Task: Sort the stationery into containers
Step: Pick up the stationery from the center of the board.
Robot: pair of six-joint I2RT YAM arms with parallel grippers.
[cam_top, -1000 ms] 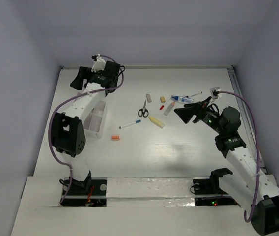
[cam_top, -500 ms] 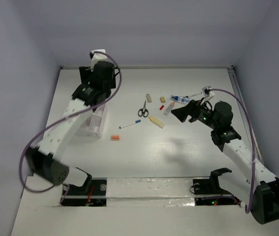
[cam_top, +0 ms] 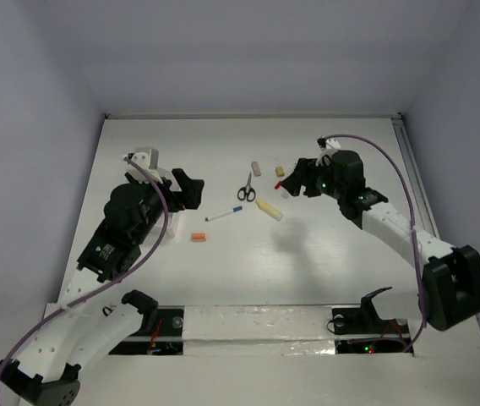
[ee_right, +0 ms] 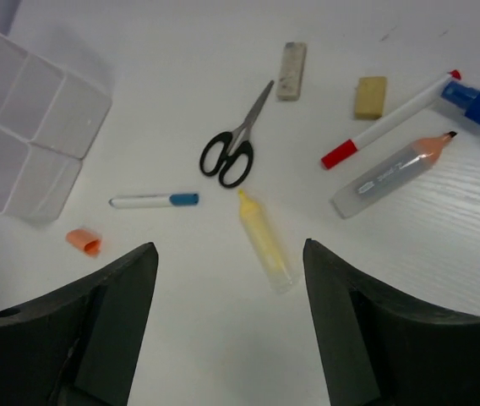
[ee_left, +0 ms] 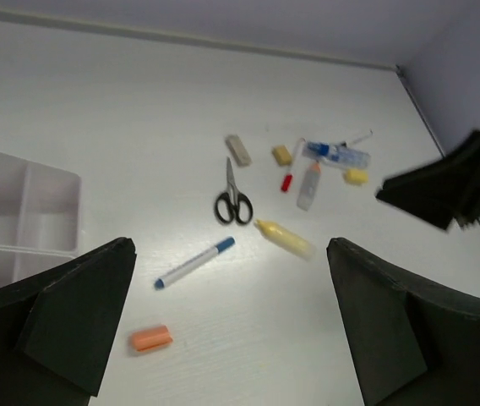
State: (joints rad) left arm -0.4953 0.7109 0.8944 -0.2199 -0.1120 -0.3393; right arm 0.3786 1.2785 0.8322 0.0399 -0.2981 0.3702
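The scissors (ee_right: pixel 236 148) lie shut on the matt white desk (ee_right: pixel 181 338), with 2 glossy black loop handles and slim grey metal blades. To their left stands the white plastic box (ee_right: pixel 29 135), slightly translucent, split by thin walls into square compartments. Between the box and the scissors' handles lies a thin white pen (ee_right: pixel 154 200) with a blue cap. Off its plain end is a stubby orange bit (ee_right: pixel 83 241). Just beside the handles is a soft-looking cream tube (ee_right: pixel 265 241) with a pointed tip. Past the blade tips rests a flat beige block (ee_right: pixel 291 59). Right of the scissors are a small tan block (ee_right: pixel 370 96), a white pen with a red cap (ee_right: pixel 388 120) and a clear tube (ee_right: pixel 396 173) with an orange nozzle.

The left fingers (ee_left: pixel 71 321), black and wedge-shaped, are spread wide above the desk on the box side of the scissors, gripping and touching nothing. The right fingers (ee_right: pixel 384 330) are less wide apart and empty, hovering on the other side of the scissors.
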